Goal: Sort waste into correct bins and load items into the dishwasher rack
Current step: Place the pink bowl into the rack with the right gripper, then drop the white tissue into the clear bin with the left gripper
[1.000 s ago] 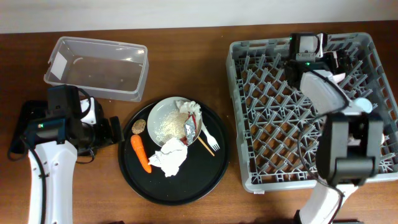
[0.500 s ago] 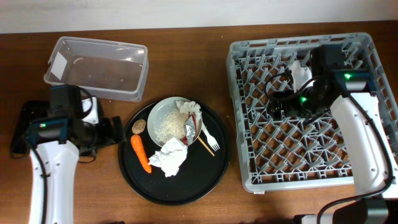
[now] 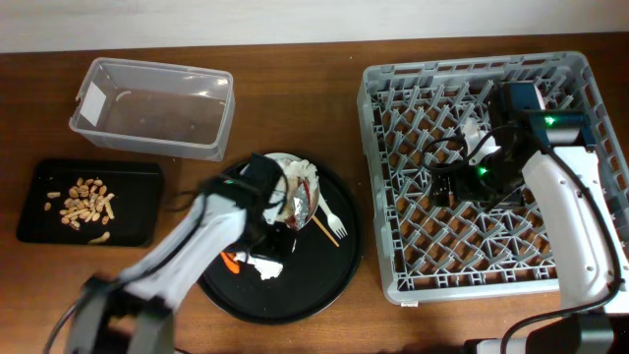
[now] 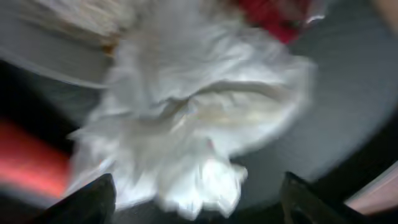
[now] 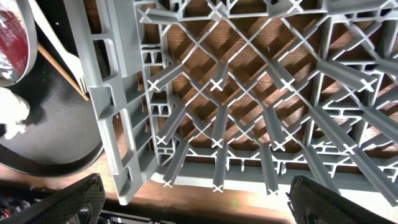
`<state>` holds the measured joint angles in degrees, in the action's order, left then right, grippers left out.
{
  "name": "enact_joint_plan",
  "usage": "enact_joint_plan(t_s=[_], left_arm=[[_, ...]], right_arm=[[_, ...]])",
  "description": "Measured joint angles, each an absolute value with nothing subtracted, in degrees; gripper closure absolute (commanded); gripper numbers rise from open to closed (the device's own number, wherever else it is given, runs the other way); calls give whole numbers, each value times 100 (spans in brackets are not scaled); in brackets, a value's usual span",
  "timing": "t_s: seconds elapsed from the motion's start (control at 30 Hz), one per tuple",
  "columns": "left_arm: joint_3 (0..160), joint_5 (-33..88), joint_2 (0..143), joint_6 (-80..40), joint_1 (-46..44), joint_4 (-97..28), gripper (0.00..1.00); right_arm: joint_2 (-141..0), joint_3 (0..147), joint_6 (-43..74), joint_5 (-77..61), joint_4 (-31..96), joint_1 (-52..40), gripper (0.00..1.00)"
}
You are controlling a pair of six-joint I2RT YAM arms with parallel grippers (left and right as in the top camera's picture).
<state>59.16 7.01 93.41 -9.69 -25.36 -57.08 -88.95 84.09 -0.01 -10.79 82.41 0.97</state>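
Your left claw is down over the round black tray, its two fingers spread wide apart. In the left wrist view they sit at the bottom corners, with the crumpled white tissue filling the space ahead of them. That view is badly blurred, so you cannot tell whether either finger is touching the tissue.

Beside the tissue, the red wrapper shows at the top edge, and the carrot piece is an orange smear at the left. From overhead, the left arm hides most of the tissue and part of the white plate. The white fork and the wooden stick lie side by side on the tray, right of the plate.

Your right claw hangs over the dishwasher rack — fingers apart, only lattice and pegs in front of them.

On the far left of the surface, the shallow black tray holds a scatter of peanuts. The clear tub stands just behind it.
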Motion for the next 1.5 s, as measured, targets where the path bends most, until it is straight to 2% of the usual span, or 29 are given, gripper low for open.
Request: enact_joint_plan(t_s=[0.03,0.07,0.1,0.27,0.4,0.47,0.63,0.7,0.73,0.77,0.83,0.93,1.07,1.17,1.3,1.37,1.4,1.43,1.47,1.5], left_arm=[[5865,705,9784,-1066,-2600,-5610,58],[5846,701,9924,-1120,-2602,-5575,83],[5846,707,10057,-1170,-2602,-5478,99],[5889,705,10055,-1205,-2602,-5957,100],[6884,139,8724,-1205,-2477,-6403,100],[7614,-436,8329,-1203,-1994,-6292,100],[7811,-926,8576,-972,-561,-3664,100],[7832,-969,9107,-945,-279,-2967,98],[7832,-947,9461,-926,-176,-2821,86],[7832,-864,9898,-904,-69,-2687,52],[7830,-672,10403,-862,38,-2622,27],[7940,-235,10597,-687,134,-2720,25],[8720,572,10136,-537,32,-4403,27],[8877,1321,9625,-530,-733,-5675,27],[8215,1483,9961,-633,-2163,-5634,27],[7996,1481,10322,-674,-2488,-5415,30],[7972,1479,10523,-694,-2598,-5317,35],[7970,1459,10728,-709,-2698,-5262,45],[7970,1391,10844,-722,-2742,-5229,76],[7968,1299,10943,-718,-2753,-5164,98]], right_arm=[[-8895,8409,-1,-1076,8241,97,2],[-8895,8409,-1,-1070,8241,97,2],[-8895,8409,1,-1059,8239,97,2],[-8895,8409,-1,-1055,8228,97,2],[-8895,8409,3,-1039,8226,97,2],[-8895,8409,1,-1039,8217,97,2],[-8897,8407,1,-1037,8213,97,2],[-8895,8405,1,-1037,8178,97,2],[-8895,8405,-1,-1039,8169,97,2],[-8895,8405,-1,-1037,8162,97,2],[-8895,8405,-1,-1037,8165,97,2],[-8895,8405,1,-1037,8162,97,2],[-8895,8405,-5,-1039,8138,97,2],[-8895,8405,-5,-1037,8147,97,2],[-8895,8405,-5,-1037,8145,97,2],[-8895,8405,-3,-1037,8147,97,2],[-8895,8405,-1,-1037,8149,97,2],[-8895,8405,-1,-1037,8154,97,2],[-8895,8405,-1,-1037,8152,97,2],[-8895,8405,-3,-1037,8154,97,2]])
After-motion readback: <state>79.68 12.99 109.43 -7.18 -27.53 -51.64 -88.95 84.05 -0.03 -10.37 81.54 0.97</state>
